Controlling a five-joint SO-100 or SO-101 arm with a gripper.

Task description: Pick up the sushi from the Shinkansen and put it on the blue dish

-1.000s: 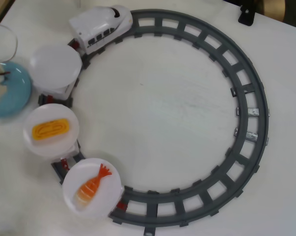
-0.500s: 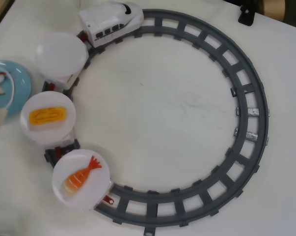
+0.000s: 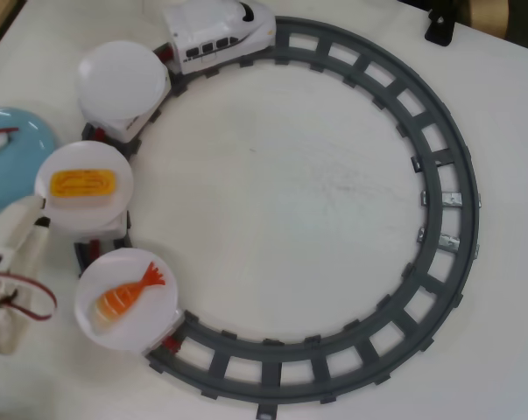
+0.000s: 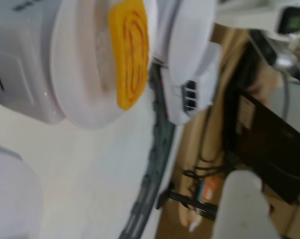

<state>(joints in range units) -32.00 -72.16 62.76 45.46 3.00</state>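
Observation:
The white Shinkansen (image 3: 218,33) stands on the grey track at the top, pulling three round white plates. The first plate (image 3: 122,77) is bare, the second holds a yellow egg piece (image 3: 83,182), and the third holds an orange shrimp piece (image 3: 126,294). The red tuna sushi is partly in view. The light-blue dish (image 3: 18,153) lies at the left edge, partly cut off, with the red tuna sushi on it. My gripper (image 3: 31,219) sits low between the dish and the egg plate. In the wrist view its jaws (image 4: 130,209) stand apart with nothing between them, and the egg piece (image 4: 130,50) is close ahead.
The grey circular track (image 3: 439,201) rings the table's middle. A black bracket (image 3: 440,26) stands at the top right edge. The arm's white body with red wires (image 3: 14,302) fills the lower left. The wrist view shows the table edge and clutter (image 4: 249,124) beyond it.

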